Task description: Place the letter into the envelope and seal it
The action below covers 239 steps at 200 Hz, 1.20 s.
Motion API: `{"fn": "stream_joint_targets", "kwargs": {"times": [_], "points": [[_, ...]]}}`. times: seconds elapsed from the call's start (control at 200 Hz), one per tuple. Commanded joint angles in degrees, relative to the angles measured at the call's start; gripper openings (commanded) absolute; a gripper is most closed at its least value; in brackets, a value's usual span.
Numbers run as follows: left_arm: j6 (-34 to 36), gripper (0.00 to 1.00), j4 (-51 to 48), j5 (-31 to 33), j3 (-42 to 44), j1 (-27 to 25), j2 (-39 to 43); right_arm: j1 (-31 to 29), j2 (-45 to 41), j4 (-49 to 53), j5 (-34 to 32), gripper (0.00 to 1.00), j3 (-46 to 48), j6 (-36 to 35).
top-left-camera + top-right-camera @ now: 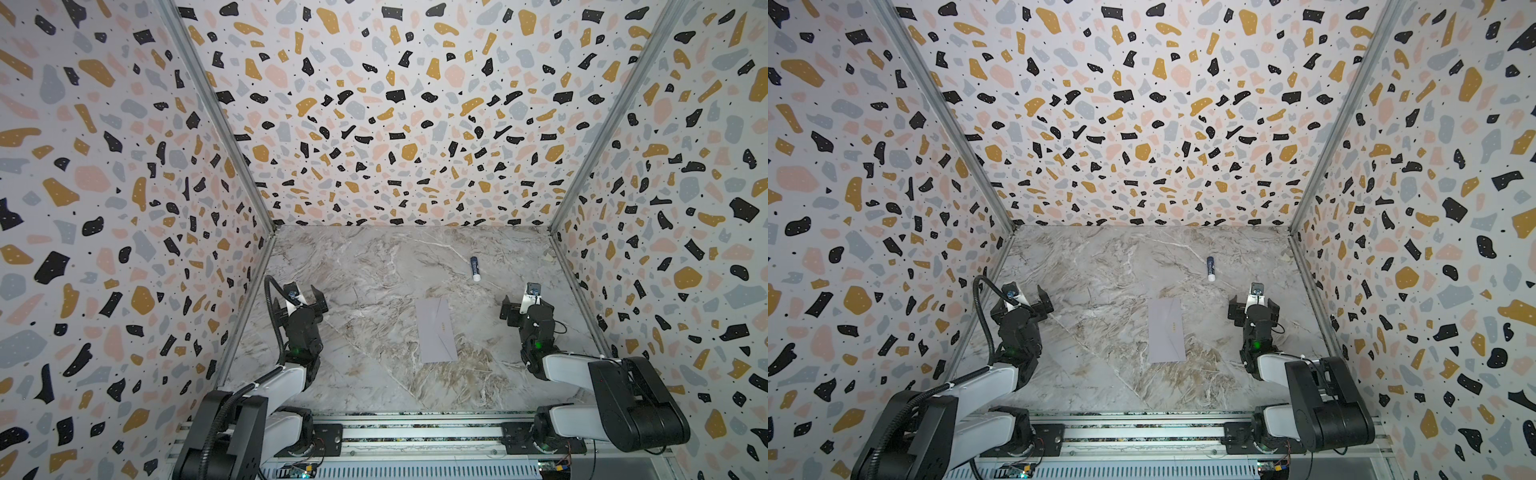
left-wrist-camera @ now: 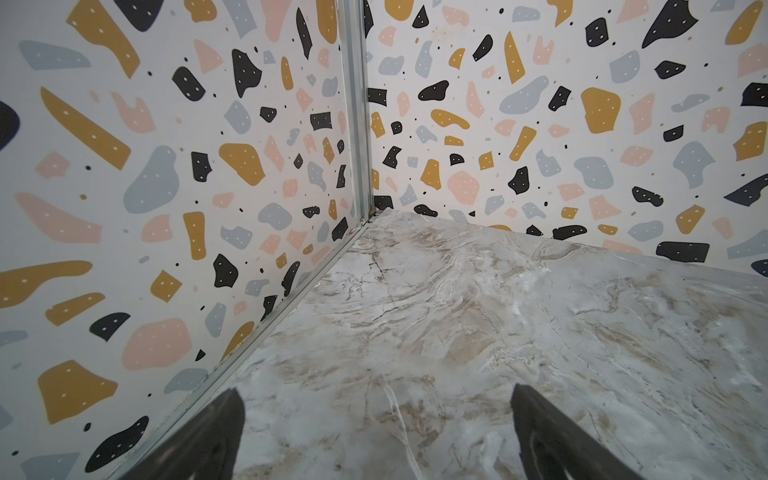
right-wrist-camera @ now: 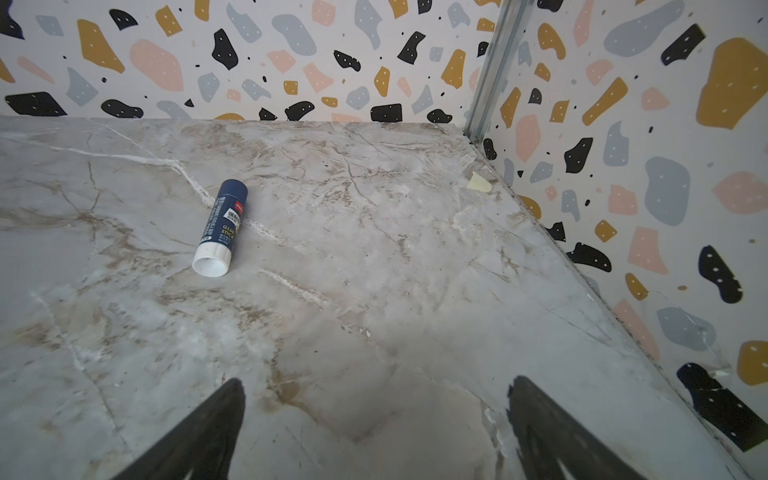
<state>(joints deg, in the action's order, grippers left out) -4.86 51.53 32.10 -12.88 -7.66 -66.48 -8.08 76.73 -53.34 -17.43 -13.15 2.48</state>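
The envelope (image 1: 436, 330) is lying flat on the marble bench (image 1: 374, 374), just right of the middle and between the two arms, its long side running near to far; in both top views the diagonal seams are showing and the flap seems to be lying down, though whether it is stuck is too fine to tell. The letter is not showing in any view, so it is probably sitting inside. The left tool (image 1: 305, 297) is hanging at the left edge of the bench, spread wide and carrying nothing, and the left wrist view is showing only bare marble between its fingers (image 2: 208, 436). The right tool (image 1: 528, 305) is hanging at the right, likewise spread and empty, well apart from the envelope. A blue glue stick (image 3: 220, 228) is lying on its side at the far right, clear of both. The work seems to be closing, with only a check of the seal left. To do that well, one tool should be coming down with its fingers pressed together onto the flap's point and rubbing lightly along the seams, while the other is pinning a near corner, since thin paper is likely to slide on this smooth surface.
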Motion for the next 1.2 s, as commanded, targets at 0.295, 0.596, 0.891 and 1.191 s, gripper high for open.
{"fn": "stream_joint_targets", "kwargs": {"times": [0.295,0.596,0.891,1.191], "points": [[0.3,1.00,17.2,1.5,5.4,0.4,-9.1,2.3,8.8,-21.3,9.4,1.00,2.8,-2.4],[3.1,1.00,19.4,-4.1,3.8,0.3,-14.7,2.7,8.7,-18.9,10.0,0.99,1.6,-2.3],[3.0,0.99,18.5,-4.3,3.8,0.3,-14.0,2.7,8.8,-18.8,10.0,0.99,1.6,-2.4],[3.0,0.99,18.5,-4.3,3.7,0.3,-14.0,2.7,8.9,-18.8,10.0,0.99,1.5,-2.4]]}}
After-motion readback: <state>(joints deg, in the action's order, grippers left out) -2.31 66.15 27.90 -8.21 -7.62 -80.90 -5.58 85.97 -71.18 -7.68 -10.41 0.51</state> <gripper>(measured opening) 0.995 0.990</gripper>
